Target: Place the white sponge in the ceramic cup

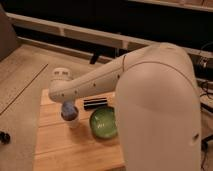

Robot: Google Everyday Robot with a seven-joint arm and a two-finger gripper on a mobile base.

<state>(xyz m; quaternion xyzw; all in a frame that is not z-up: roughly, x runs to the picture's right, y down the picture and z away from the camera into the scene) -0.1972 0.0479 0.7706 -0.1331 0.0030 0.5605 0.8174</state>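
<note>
The ceramic cup [69, 113], small and white, stands on the wooden table [55, 145] left of the green bowl [103, 123]. My white arm reaches from the right across the table. My gripper [66, 103] is at its left end, pointing down directly over the cup and mostly hidden by the arm. The white sponge is hidden or out of view.
A black cylinder [95, 103] lies just behind the green bowl. A white rounded wrist joint sits at the arm's end. The table's left edge [36, 135] borders a speckled floor. A counter edge runs along the back.
</note>
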